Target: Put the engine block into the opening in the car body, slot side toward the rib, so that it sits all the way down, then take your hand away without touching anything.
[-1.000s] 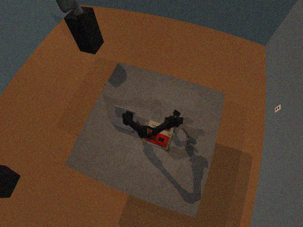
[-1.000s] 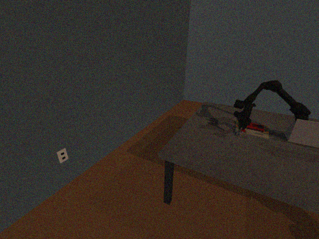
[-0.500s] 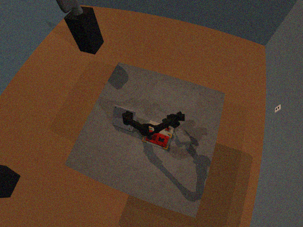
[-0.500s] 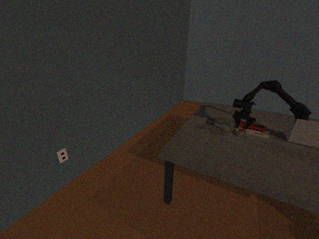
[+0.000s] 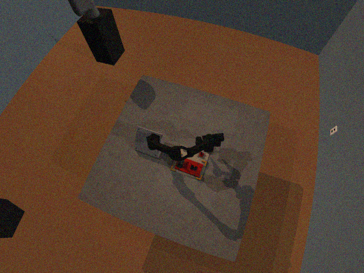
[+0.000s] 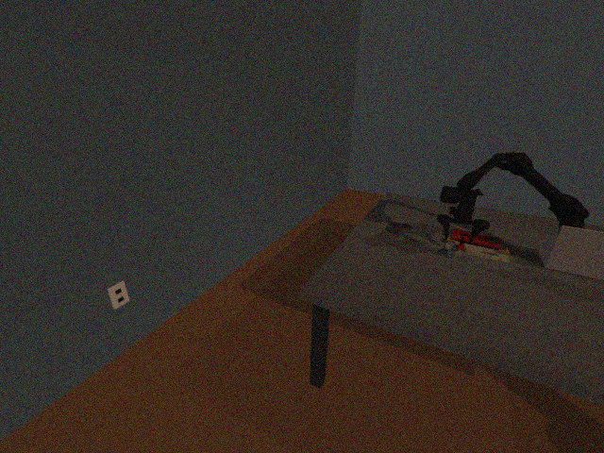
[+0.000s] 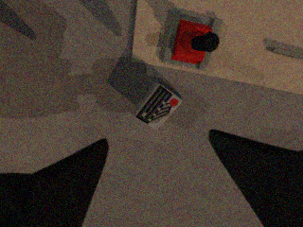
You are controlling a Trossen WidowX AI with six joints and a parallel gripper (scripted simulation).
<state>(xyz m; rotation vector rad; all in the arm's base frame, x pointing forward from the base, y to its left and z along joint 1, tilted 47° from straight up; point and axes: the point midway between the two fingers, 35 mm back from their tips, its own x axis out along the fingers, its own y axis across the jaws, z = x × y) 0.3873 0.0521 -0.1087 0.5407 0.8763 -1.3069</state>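
Observation:
A small grey block (image 7: pixel 158 106), seemingly the engine block, has a striped face and a red dot. It sits on the table beside the corner of a cream and red board (image 5: pixel 197 157) (image 6: pixel 487 253) (image 7: pixel 246 28). Which part of that board is the car body, its opening or the rib is too dark to tell. A red piece (image 7: pixel 186 47) with a black knob sits in a grey square on the board. My gripper (image 6: pixel 460 239) (image 7: pixel 158 139) is open and empty, low over the table. The grey block lies just ahead of the fingertips, not between them. The top view hides the fingertips.
The grey table (image 5: pixel 135 187) (image 6: pixel 390 287) carries everything. A pale box (image 5: pixel 141 144) (image 6: pixel 578 251) stands by the arm's base. The red part (image 5: pixel 198 172) of the board lies on the far side from the cream part's red piece. Arm shadows fall across the table.

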